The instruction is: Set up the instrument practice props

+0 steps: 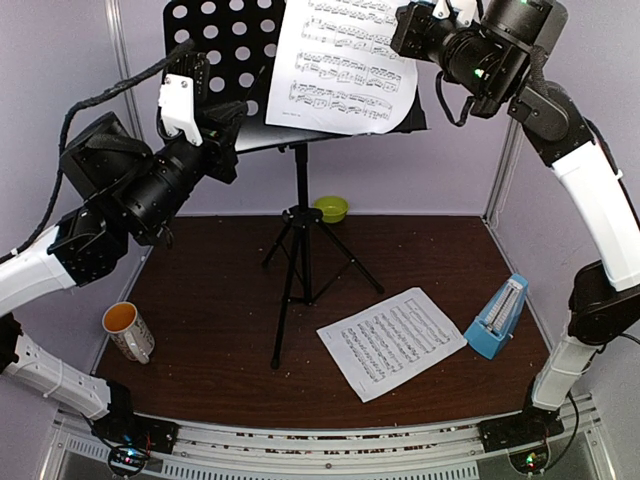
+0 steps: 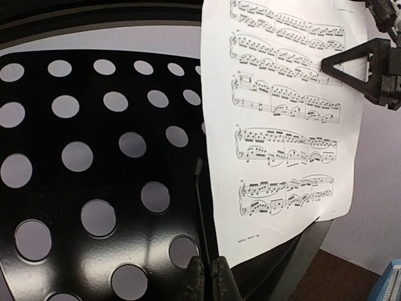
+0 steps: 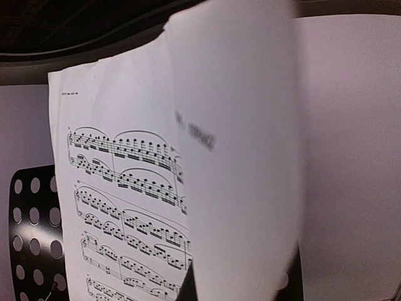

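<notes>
Right claw (image 1: 408, 30): pinching page (image 1: 340, 70) top corner.
Left claw (image 2: 207, 273): pressed together, by stand desk (image 2: 94, 175).
Risk: curled page could slide off.

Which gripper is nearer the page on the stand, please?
Right. The right gripper pinches the page by its upper right edge; the left gripper is beside its lower left corner, at the stand desk.

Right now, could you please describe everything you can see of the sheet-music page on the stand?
The sheet-music page is white paper printed with black staves. It stands slightly tilted against the right side of the black hole-punched desk, its bottom edge low on that desk. The right gripper appears shut on its upper right edge.
</notes>
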